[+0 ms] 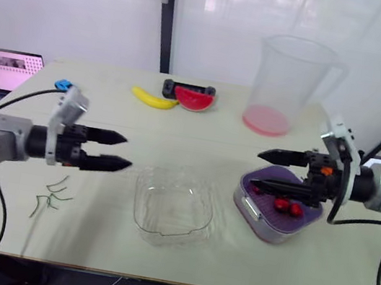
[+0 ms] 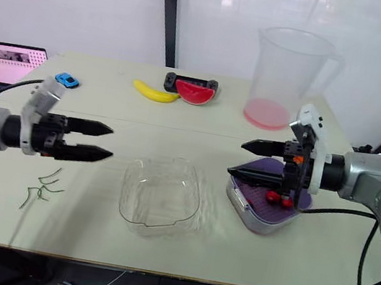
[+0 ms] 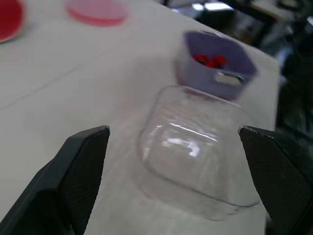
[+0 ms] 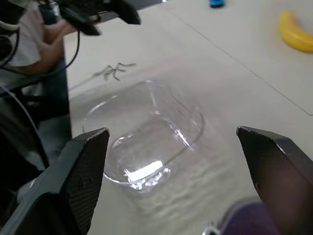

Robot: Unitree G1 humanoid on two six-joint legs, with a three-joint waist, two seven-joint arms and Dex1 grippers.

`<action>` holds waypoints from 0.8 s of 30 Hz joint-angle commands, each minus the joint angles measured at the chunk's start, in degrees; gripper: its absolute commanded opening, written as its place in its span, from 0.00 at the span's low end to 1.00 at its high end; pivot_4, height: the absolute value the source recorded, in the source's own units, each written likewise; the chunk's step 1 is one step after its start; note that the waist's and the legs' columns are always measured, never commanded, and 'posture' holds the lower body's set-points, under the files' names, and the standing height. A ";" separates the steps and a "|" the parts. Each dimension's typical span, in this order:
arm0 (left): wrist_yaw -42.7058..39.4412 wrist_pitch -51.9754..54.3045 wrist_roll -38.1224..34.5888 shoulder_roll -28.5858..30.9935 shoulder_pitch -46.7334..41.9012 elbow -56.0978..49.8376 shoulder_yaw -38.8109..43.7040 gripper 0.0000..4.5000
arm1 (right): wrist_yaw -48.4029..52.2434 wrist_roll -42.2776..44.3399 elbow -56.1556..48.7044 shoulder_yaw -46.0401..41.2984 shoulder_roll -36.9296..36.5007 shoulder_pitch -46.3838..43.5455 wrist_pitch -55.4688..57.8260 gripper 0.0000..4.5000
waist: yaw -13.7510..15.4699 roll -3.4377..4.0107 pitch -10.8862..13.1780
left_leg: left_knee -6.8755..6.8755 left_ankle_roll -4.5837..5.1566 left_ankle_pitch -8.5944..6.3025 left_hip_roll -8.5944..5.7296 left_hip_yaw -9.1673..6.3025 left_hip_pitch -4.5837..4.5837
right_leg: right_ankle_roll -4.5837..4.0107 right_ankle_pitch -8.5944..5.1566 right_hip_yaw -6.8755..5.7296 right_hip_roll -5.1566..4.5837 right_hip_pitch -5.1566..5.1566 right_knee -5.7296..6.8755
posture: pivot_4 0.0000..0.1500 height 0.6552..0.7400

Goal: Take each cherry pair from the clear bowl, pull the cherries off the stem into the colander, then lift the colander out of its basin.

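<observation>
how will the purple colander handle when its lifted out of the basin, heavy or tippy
Probably light and rigid: the colander looks like thin moulded plastic holding only a few cherries. It sits snugly in its basin, so it may stick and drag the basin up. Tilted, the round cherries would likely roll to one side.
</observation>
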 commanded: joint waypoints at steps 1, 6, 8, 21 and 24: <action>-3.12 -6.13 3.72 -0.83 -5.35 0.30 -2.90 0.98 | -1.70 -0.70 -5.20 -7.52 -4.40 6.05 0.30 1.00 | 0.04 0.00 0.00 | -0.01 0.00 0.00 0.01 -0.01 0.00 | 0.00 0.00 -0.01 0.04 0.00 0.00 | 1.00 1.00; -7.95 -3.42 1.68 -3.64 -12.49 4.66 -6.35 0.98 | -6.92 -5.12 -11.89 -19.13 -5.93 20.54 1.92 1.00 | 0.36 -0.01 0.00 | 0.09 0.04 -0.02 0.00 0.01 -0.01 | 0.00 0.00 -0.01 0.10 0.08 0.00 | 1.00 1.00; -10.19 -4.86 2.89 -4.36 -13.62 6.25 -7.60 0.98 | -8.66 -7.26 -14.73 -25.56 -4.52 26.68 2.69 1.00 | 0.31 -0.01 0.00 | 0.12 0.06 -0.03 0.00 0.03 0.00 | 0.01 0.00 -0.03 0.11 0.12 0.00 | 1.00 1.00; -12.94 -10.55 7.81 -10.09 -16.21 12.01 -9.19 0.98 | -8.63 -9.77 -24.77 -47.91 3.32 50.20 7.03 1.00 | 0.06 -0.04 0.00 | 0.05 0.09 -0.04 0.04 -0.06 0.58 | 0.01 -0.01 -0.01 0.18 0.71 -0.08 | 1.00 1.00; -11.87 -10.59 8.22 -10.22 -14.61 11.60 -8.37 0.98 | -11.72 -4.82 -25.14 -44.22 1.76 43.59 9.47 1.00 | -0.06 -0.04 0.01 | -0.05 0.09 -0.04 0.07 -0.04 0.78 | 0.01 -0.01 0.03 0.18 0.93 -0.25 | 1.00 1.00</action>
